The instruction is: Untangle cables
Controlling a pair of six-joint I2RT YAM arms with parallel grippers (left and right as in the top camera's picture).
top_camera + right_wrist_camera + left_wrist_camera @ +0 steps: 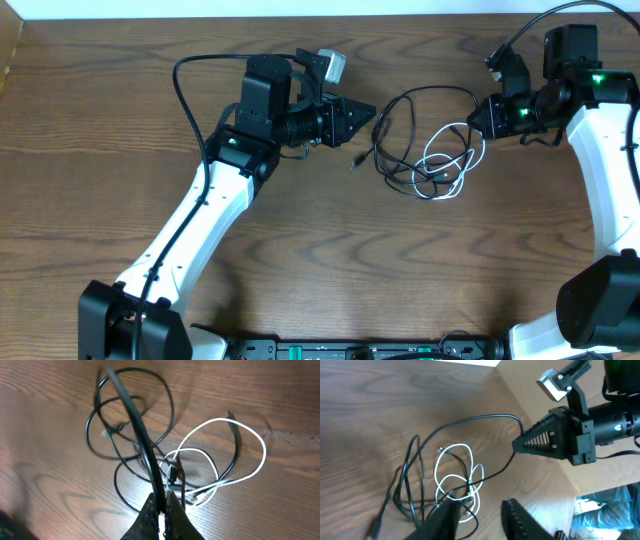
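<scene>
Pressed tight together, the right gripper [164, 506] pinches the black cable [142, 435] between its 2 fingers. From the pinch 1 strand runs up past the wrist camera, thick and blurred because it is close to the lens, then curves down into the heap. The left gripper [480, 522] has its 2 fingers partly open and grips neither cord. In the overhead view its tips point toward the right arm and stand just beside the left edge of the black loops; whether they touch a strand cannot be told.

Both cords lie on the wooden table [300, 260] between the 2 grippers, toward the far side. The black cable forms several loose, wide loops on the side of the left arm, with 1 long arc reaching across to the right gripper. The white cable [264, 452] is coiled in smaller loops nearer the right arm and the near edge of the heap. Black strands pass over and through these loops, so the 2 cords are interlaced where they meet. A black plug end [354, 162] rests on the wood just left of the heap, below the left gripper's tips and apart from them
</scene>
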